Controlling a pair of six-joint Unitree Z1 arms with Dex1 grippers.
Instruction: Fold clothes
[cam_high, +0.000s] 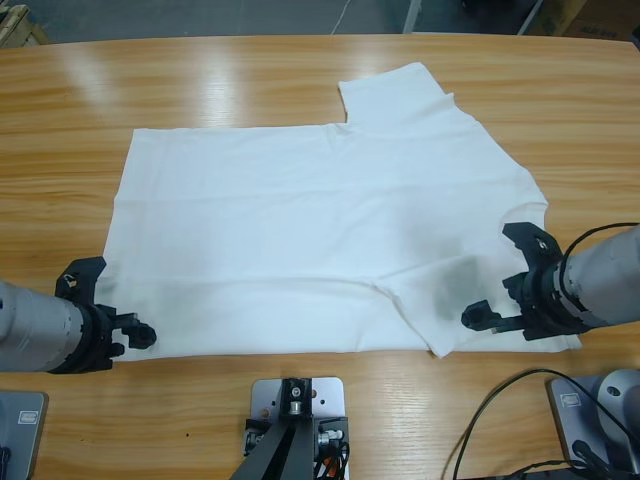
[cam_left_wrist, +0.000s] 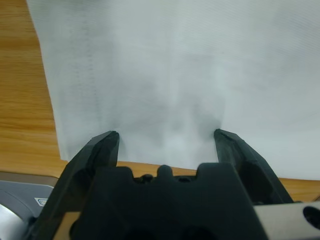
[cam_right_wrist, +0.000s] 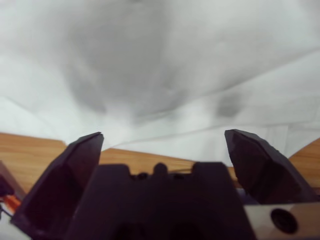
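1. The T-shirt (cam_high: 320, 240) lies flat on the bench (cam_high: 250, 80), spread across the middle. One sleeve (cam_high: 395, 95) sticks out toward 12 o'clock; the other sleeve (cam_high: 445, 310) is folded in near my right side. So the shirt lies sideways, hem toward 9 o'clock.
2. My left gripper (cam_high: 125, 335) sits at about 8 o'clock of the shirt, right at the hem corner. Jaws wide, nothing in them. In the left wrist view the left gripper (cam_left_wrist: 166, 137) straddles the cloth edge and the white fabric starts just short of the jaw tips. I have just let go of that near corner.
3. My right gripper (cam_high: 495, 275) is at about 4 o'clock, over the near sleeve and shoulder area. Jaws wide and empty. In the right wrist view the right gripper (cam_right_wrist: 162, 142) faces wrinkled cloth, with the bench showing under the edge.
4. Why both low on the near edge: my guess is they have just let go of it, and next they move away toward 12 o'clock and leave the shirt lying.
5. Fold begun; the near side of the shirt is folded over onto the body, with its sleeve.
6. Risk: the right jaws may catch the loose sleeve as they move away.
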